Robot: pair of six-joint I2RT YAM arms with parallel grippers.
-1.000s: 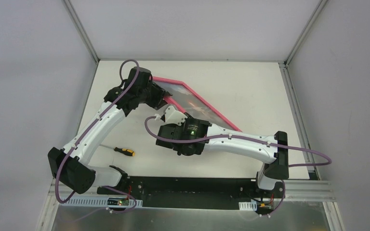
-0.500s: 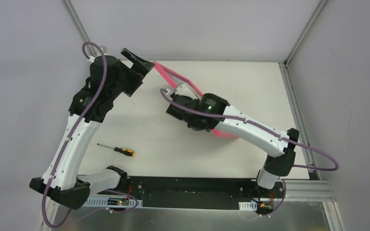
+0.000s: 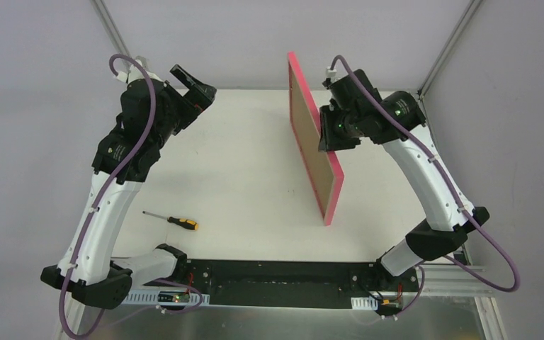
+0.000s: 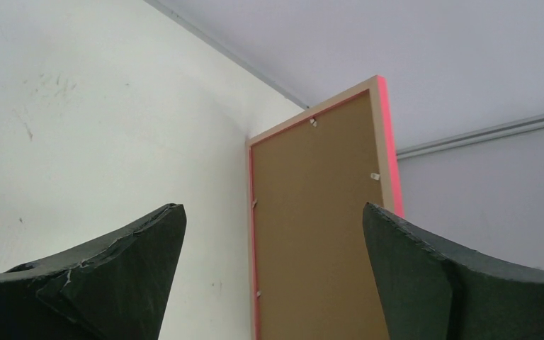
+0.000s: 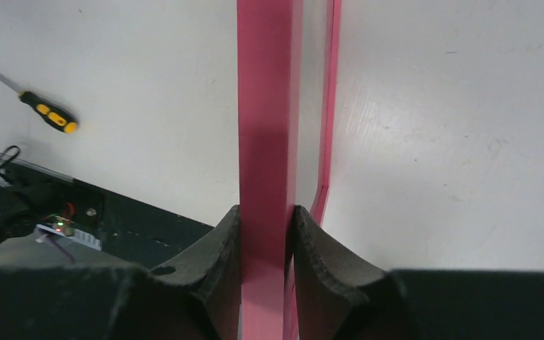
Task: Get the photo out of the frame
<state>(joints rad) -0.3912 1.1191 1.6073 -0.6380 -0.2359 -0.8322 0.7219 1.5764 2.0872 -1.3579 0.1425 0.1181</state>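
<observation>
The pink frame stands on edge over the right half of the table. Its brown backing board faces left, so the photo's printed side is hidden. My right gripper is shut on the frame's upper long edge. In the right wrist view both fingers press the pink bar at the gripper. My left gripper hovers open at the far left, apart from the frame. In the left wrist view the backing and pink rim show beyond the left gripper.
A small yellow-and-black-handled screwdriver lies on the table near the left arm and also shows in the right wrist view. The black base plate runs along the near edge. Grey walls close in the back and sides.
The left gripper opened, let go of the frame and drew back to the far left. The right arm swung the frame from a tilt above the table onto its edge at the right.
</observation>
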